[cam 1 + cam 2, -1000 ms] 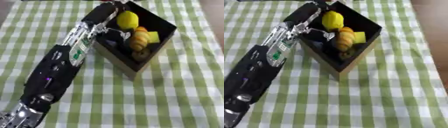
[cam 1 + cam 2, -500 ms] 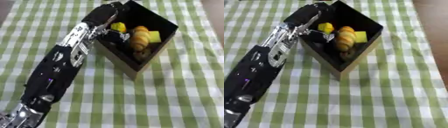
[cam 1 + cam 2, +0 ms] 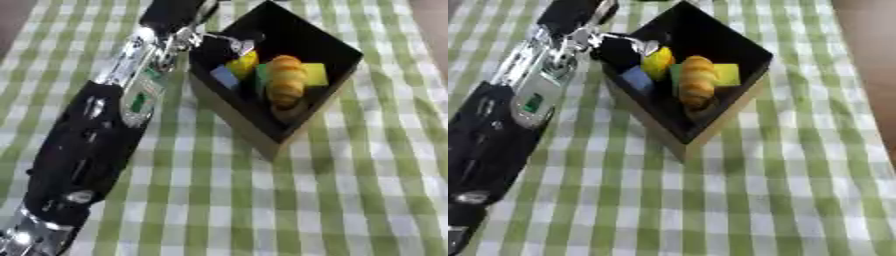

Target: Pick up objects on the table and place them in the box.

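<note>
Clearly a placing moment, told line by line
Left hand: the left hand (image 3: 229, 41) reaches over the near-left rim of the box (image 3: 325, 99) — its fingers look stretched out level over the box, but whether they pinch anything I cannot tell
Right hand: shows in neither view
Box: dark inside, tan card outside, square with straight walls, set corner-on to the robot; it lies just below and to the right of the hand, so the arm can lower things over the nearest rim
Yellow piece: a smooth, rounded yellow thing (image 3: 657, 62) sits directly under the fingertips, touching or nearly touching them — probably the thing being set down, judging by how close the hand is
Blue piece: a flat blue block (image 3: 224, 78) leans against the box wall just beneath the hand
Ridged roll: a golden-brown, ribbed, croissant-like shape (image 3: 286, 85) lies to the right of the hand, along the middle of the box
Yellow-green slab: a flat square-edged piece (image 3: 313, 74) lies beyond the roll, furthest from the hand, with a green edge showing between the roll and the yellow piece
Desk: covered in a soft green-and-white checked cloth (image 3: 367, 190), lying flat
Arm: black shell with silver joints, crossing the cloth from the lower left up to the box
Task so far: the things seen are all inside the box; none shows on the cloth
</note>
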